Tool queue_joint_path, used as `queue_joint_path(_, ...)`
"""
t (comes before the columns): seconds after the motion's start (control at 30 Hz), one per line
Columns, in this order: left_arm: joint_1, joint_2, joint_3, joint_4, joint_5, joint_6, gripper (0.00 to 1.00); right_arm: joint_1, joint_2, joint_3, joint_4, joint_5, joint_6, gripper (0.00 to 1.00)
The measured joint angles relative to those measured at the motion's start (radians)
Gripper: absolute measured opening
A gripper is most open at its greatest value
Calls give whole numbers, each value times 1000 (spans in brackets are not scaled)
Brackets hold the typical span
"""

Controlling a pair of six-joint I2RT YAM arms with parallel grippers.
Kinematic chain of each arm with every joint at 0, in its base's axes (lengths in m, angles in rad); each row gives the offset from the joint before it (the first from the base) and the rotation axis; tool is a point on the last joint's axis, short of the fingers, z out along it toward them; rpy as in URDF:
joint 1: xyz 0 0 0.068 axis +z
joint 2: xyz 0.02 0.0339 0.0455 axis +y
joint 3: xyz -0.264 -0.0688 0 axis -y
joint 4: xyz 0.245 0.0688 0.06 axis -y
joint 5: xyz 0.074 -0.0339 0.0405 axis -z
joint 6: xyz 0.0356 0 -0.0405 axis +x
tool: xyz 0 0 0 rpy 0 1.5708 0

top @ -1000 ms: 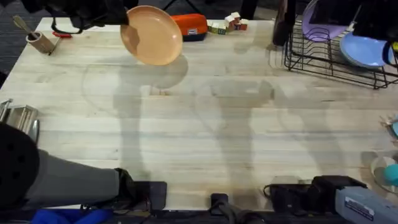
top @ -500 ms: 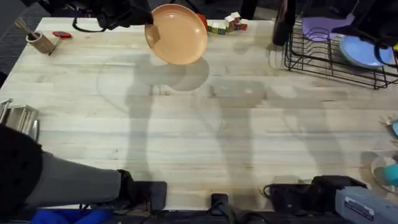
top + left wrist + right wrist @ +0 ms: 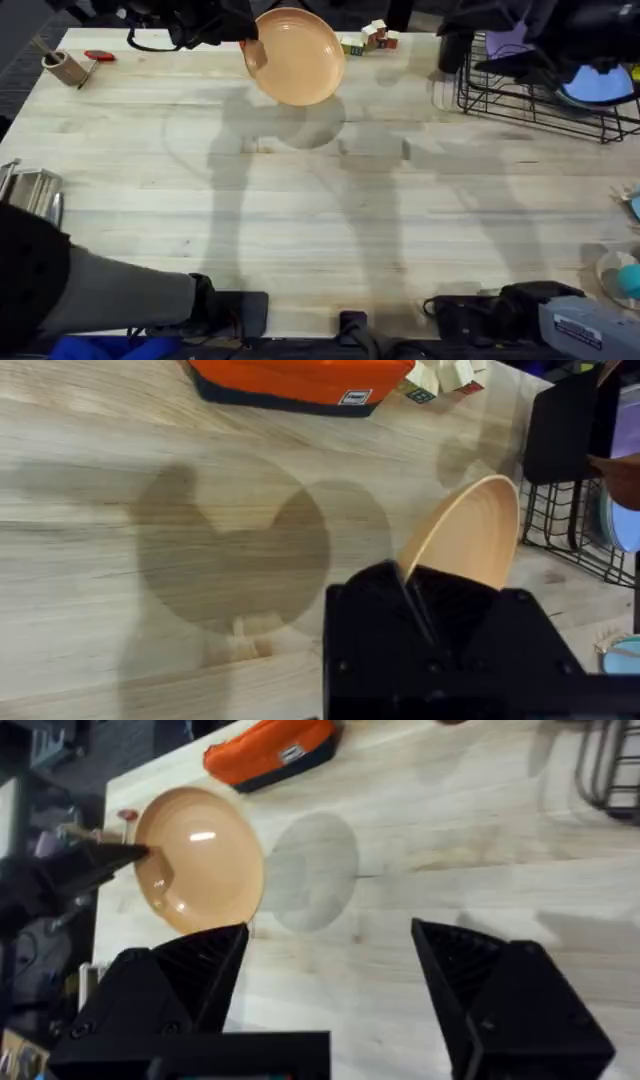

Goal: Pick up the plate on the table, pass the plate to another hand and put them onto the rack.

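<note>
Orange plate (image 3: 296,56) aloft at top centre of the overhead frame, clear of the table (image 3: 330,220), its shadow on the planks just below it. Tilted, concave face towards camera.

Left gripper (image 3: 247,40) pinched on the plate's left rim; in the left wrist view the black fingers (image 3: 400,610) clamp the near edge and the plate (image 3: 468,535) stands edge-on, rising up and away from them.

Right gripper (image 3: 330,980): jaws spread wide, nothing between them. In the right wrist view the plate (image 3: 200,858) sits at upper left of frame, face turned roughly towards the camera, left gripper (image 3: 140,855) on its left edge. Right arm shows in the overhead as a dark mass at upper right, over the rack.

Key relation: free rim of the plate is the right-hand side, pointing towards the right arm; left fingers hold the opposite side. Judgement: handover not yet made; right gripper must close the gap and line its open jaws with the free rim.

Rack (image 3: 530,95), black wire, upper right of overhead: holds a light blue plate (image 3: 598,84) and a purple plate (image 3: 508,40), partly masked by the arm. Which slots are free, cannot tell.

Orange pouch (image 3: 300,382) and small blocks (image 3: 368,38) lie behind the plate at the table's far edge
</note>
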Motion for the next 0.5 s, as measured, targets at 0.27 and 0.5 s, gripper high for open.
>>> queue_joint_path(0.27, 0, 0, 0, 0, 0, -4, 40, 74, 0, 0, 1, -8, 22, 996)
queue_joint_path(0.5, 0, 0, 0, 0, 0, -3, 40, 74, 0, 0, 1, -8, 56, 996)
